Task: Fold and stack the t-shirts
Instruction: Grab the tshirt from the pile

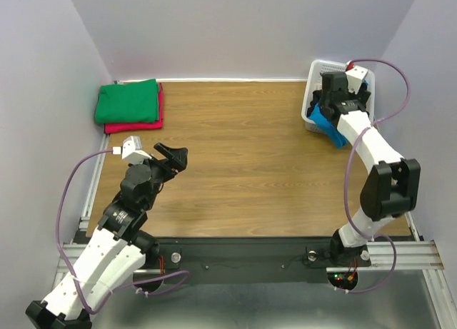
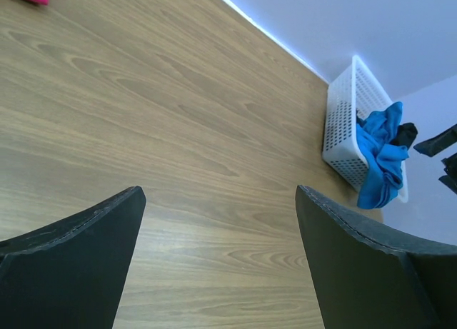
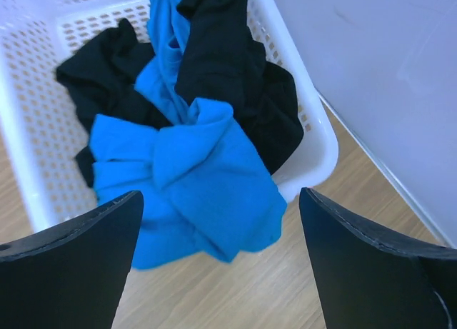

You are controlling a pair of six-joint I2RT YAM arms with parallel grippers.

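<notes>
We find the right claw [image 3: 220, 195] spread apart over the bright turquoise-blue cotton t-shirt [image 3: 193, 165] spilling from the white plastic lattice basket [image 3: 318, 147] at 2 o'clock on the wooden surface [image 1: 243, 143], the left claw [image 2: 220, 193] likewise apart, and we judge that its twist with the black cotton t-shirts [image 3: 228, 65] risks dragging them out too.

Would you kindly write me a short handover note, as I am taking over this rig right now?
Left gripper: open, empty, over the bare table, left of centre.
Right gripper: open, empty, above the basket at the far right.
Shirts: the green shirt lies folded on the red-pink shirt in the far left corner. The blue shirt spills over the basket rim, tangled with the black shirts inside; their number is unclear.
Done: two shirts folded and stacked.
Left: pull out, fold and stack the blue and black ones.
</notes>
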